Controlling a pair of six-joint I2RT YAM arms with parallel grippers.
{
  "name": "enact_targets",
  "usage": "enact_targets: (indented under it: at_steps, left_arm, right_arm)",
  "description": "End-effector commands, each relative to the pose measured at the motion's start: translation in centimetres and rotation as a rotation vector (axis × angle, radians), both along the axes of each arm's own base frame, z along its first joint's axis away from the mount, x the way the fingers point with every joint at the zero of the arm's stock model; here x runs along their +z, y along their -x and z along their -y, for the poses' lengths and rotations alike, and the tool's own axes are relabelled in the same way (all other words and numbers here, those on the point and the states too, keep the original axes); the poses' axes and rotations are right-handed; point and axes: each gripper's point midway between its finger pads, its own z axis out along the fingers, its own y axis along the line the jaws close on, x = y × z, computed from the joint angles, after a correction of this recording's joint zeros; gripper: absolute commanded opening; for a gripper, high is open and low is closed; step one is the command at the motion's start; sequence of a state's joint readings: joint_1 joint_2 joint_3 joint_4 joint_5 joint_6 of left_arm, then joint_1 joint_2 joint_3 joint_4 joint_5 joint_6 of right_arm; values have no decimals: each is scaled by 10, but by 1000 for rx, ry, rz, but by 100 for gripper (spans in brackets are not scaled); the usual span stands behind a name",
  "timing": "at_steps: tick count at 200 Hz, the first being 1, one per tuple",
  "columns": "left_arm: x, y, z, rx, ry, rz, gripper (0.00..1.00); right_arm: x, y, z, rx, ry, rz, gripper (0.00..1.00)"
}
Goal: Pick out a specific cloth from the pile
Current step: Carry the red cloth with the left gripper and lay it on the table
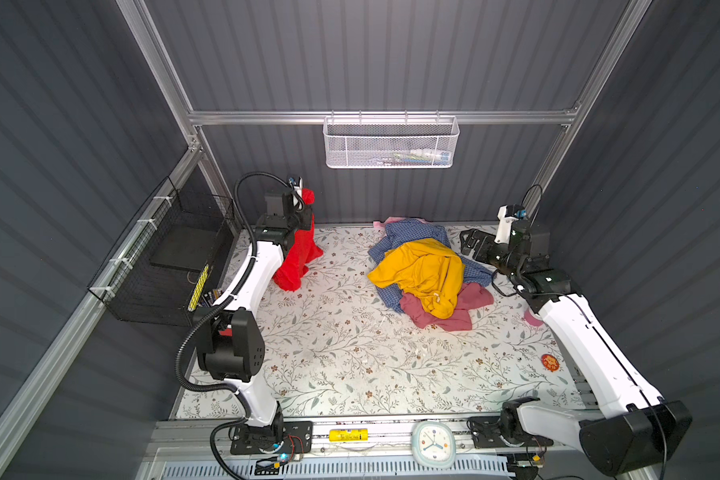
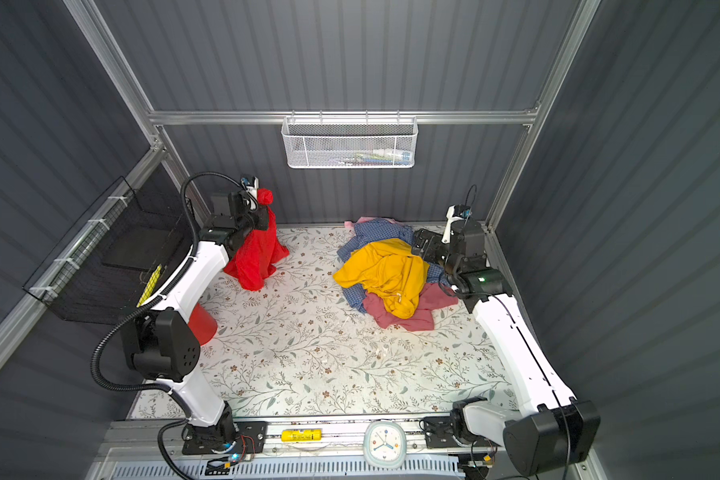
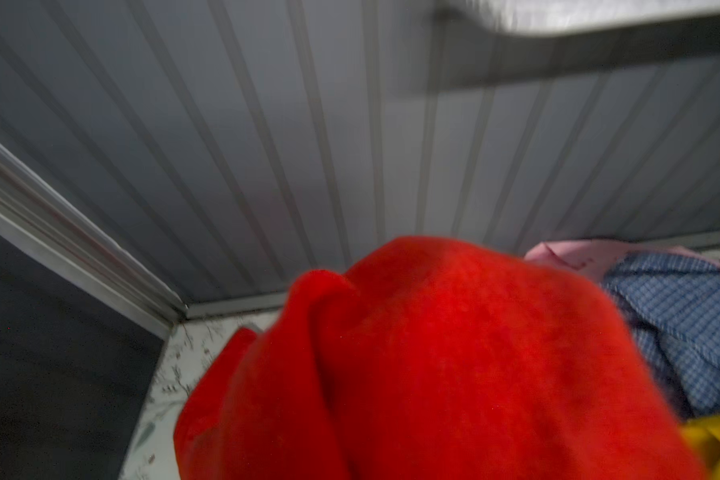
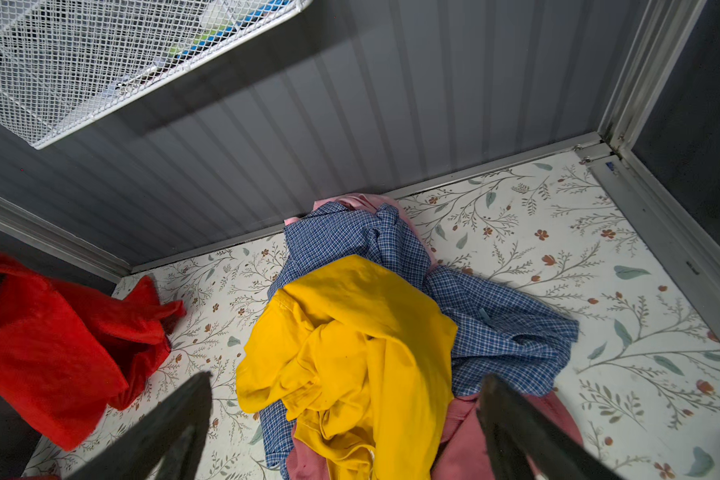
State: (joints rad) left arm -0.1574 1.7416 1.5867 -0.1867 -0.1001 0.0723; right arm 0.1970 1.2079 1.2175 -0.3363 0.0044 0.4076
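The cloth (image 1: pixel 297 249) hangs from the left gripper (image 1: pixel 301 206), lifted above the far left part of the table (image 1: pixel 350 353), close to the back wall and the table's left edge. It is well apart from the pile (image 1: pixel 425 270). A wide strip of bare flowered table lies between them, and the whole near half of the table is open too.

The left gripper is clenched on the cloth's bunched top, and its fingers are buried in the fabric in both top views. I cannot tell whether the cloth's lowest fold touches the table or hangs just above it. The left wrist view is blurred and filled with red in its lower middle. In the right wrist view the cloth is cut off at the picture's edge.

The cloth is bright red, plain and thick, and falls in bulky folds with a matte, fuzzy surface.

The pile sits against the back wall on the right. Its yellow garment (image 1: pixel 422 266) lies on top of a blue checked shirt (image 1: pixel 408 232) and a dusty pink piece (image 1: pixel 445 318). The right gripper (image 1: pixel 465 242) hovers just beside the pile with its jaws spread wide, holding nothing.

A red cup (image 2: pixel 202 324) is half hidden behind the left arm.
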Motion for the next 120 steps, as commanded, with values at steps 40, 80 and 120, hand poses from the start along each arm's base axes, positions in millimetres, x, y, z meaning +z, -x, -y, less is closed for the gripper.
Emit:
enact_targets:
  at_steps: [40, 80, 120]
  left_arm:
    - [-8, 65, 24, -64, 195, -146, 0]
    - [17, 68, 53, -139, 229, -83, 0]
    - [53, 57, 98, -229, 325, -38, 0]
  right_arm:
    - [-3, -12, -14, 50, -63, -7, 99]
    - [-2, -21, -24, 91, -91, -15, 99]
    - [2, -20, -24, 89, -100, -17, 99]
